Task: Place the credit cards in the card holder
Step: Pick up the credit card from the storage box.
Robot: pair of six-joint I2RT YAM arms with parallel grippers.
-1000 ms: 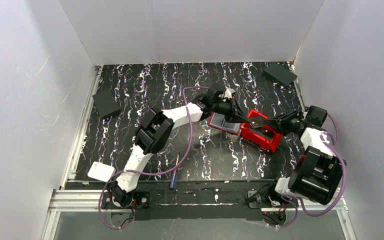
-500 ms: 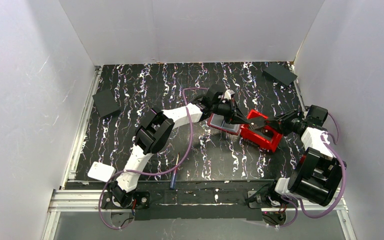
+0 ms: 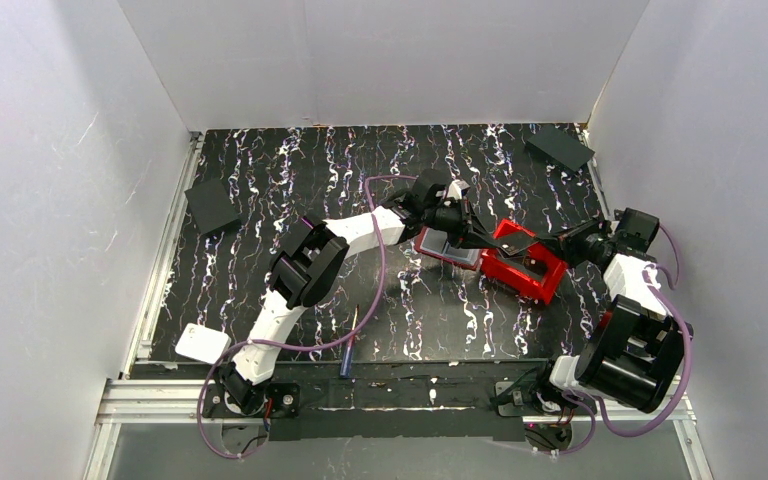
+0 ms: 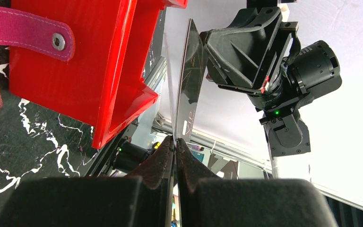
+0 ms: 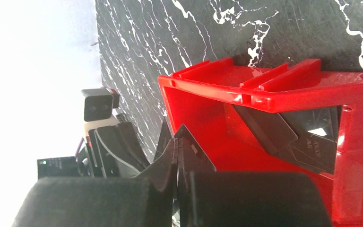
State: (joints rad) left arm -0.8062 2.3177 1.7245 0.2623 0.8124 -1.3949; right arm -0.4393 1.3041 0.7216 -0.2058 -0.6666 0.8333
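Note:
A dark credit card (image 3: 522,240) hangs edge-up over the red bin, gripped at both ends. My left gripper (image 3: 482,236) is shut on its near end; in the left wrist view the jaws (image 4: 175,140) pinch the dark card (image 4: 192,75) marked VIP together with a thin pale sheet beside it. My right gripper (image 3: 552,243) is shut on the far end, and its jaws (image 5: 177,141) close on the card's corner (image 5: 199,158). The card holder (image 3: 447,250), red with grey-blue pockets, lies open just left of the bin. More dark cards (image 5: 307,137) lie inside the bin.
The red open-topped bin (image 3: 535,285) sits right of centre on the marbled black table. Black flat squares lie at the far left (image 3: 211,207) and far right corner (image 3: 560,148). A white block (image 3: 200,343) and a blue pen-like tool (image 3: 350,345) lie near the front edge.
My right gripper has closed onto the far end of the card that the left gripper holds. The right wrist has shifted slightly; the left arm is nearly still.

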